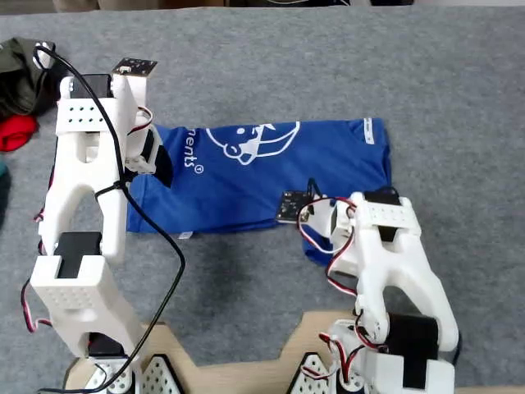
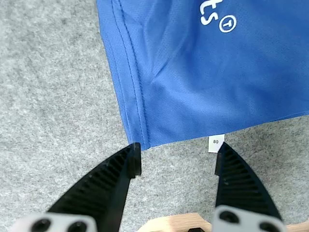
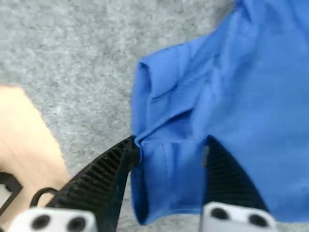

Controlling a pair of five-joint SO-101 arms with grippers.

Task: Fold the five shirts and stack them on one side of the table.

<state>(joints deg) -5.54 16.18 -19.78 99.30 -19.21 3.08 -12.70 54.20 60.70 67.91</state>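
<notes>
Left gripper [image 2: 178,152] spread at blue shirt [image 1: 246,185] hem corner; right gripper [image 3: 169,147] spread astride the sleeve [image 3: 164,101]. Only one layer may be pinched, so the fold could be skewed.

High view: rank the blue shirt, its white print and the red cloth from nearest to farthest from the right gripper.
1. blue shirt: its sleeve lies between the fingers of the right gripper.
2. white print: on the shirt's middle, farther across the table.
3. red cloth: at the table's far left edge.
</notes>
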